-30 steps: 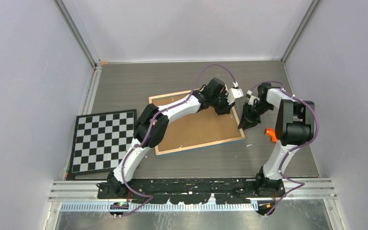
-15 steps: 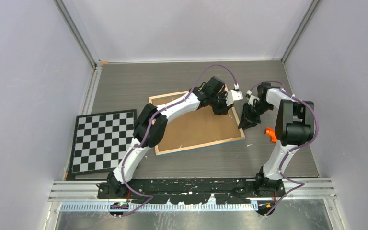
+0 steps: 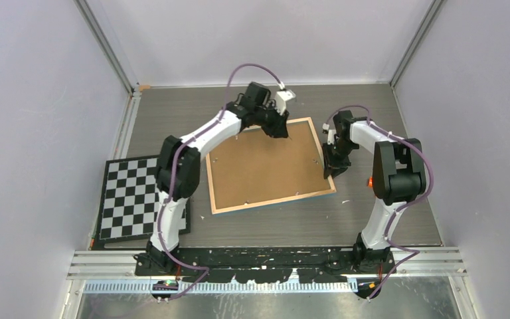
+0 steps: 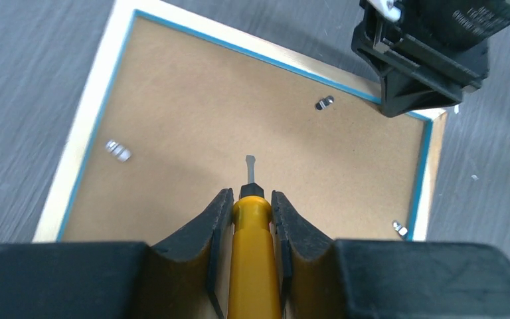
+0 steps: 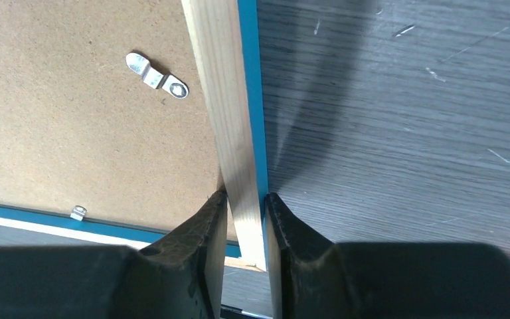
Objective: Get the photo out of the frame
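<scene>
The frame lies face down, its brown fibreboard back up, with a light wood rim and a blue border. The photo is hidden under the back. My left gripper is at the frame's far edge, shut on a yellow-handled screwdriver. The screwdriver's tip points over the middle of the back. My right gripper is shut on the frame's right rim near its near corner; it also shows in the top view. Small metal tabs sit on the back.
A black-and-white checkerboard lies left of the frame, partly under the left arm. A small orange object shows beside the right arm. Grey walls enclose the table on three sides.
My left gripper with the screwdriver moved left and back, from the frame's far right corner to its far edge. My right gripper shifted slightly left on the right rim, and the frame turned a little.
</scene>
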You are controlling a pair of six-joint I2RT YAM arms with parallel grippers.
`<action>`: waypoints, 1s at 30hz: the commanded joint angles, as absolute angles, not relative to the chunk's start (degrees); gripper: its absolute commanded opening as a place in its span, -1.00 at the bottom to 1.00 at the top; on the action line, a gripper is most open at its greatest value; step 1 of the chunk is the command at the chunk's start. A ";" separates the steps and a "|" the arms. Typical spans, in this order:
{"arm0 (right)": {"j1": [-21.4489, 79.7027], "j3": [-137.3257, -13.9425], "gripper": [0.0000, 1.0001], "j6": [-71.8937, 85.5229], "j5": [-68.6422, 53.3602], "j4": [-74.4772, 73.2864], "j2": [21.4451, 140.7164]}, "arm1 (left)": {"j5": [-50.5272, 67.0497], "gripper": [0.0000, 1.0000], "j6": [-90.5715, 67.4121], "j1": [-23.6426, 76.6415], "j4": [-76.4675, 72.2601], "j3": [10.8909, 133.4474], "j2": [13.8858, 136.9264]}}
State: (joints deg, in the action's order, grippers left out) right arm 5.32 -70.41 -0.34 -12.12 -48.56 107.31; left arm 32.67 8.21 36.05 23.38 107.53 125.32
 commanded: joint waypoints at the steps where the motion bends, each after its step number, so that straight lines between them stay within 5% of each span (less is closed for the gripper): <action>1: 6.56 -71.89 -0.48 -3.09 -4.99 -43.97 111.70 | 36.21 -1.00 2.52 33.31 20.25 103.16 115.78; 9: 6.26 -78.02 -0.98 -27.01 -4.00 -43.40 115.59 | 35.74 -1.00 0.84 28.17 19.69 93.11 106.73; 21: 0.73 -107.97 -0.98 -50.62 -12.41 -52.78 129.80 | 33.47 -1.00 0.79 23.62 22.21 84.74 98.21; 23: 0.89 -113.44 -0.90 -48.33 -14.43 -52.49 131.62 | 33.10 -1.00 0.58 23.20 22.43 83.75 97.13; 27: 2.98 -119.97 -0.29 -39.23 -15.88 -48.69 132.64 | 32.94 -1.00 0.26 22.39 22.70 82.20 95.63; 30: 4.34 -120.29 0.00 -30.24 -15.39 -44.36 129.80 | 32.78 -1.00 0.28 21.87 22.64 81.79 95.00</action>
State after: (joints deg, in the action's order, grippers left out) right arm 1.63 -116.66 -39.92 -13.85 -52.36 133.80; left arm 33.01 0.60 22.96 23.03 82.35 98.19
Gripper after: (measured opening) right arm 0.423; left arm 0.239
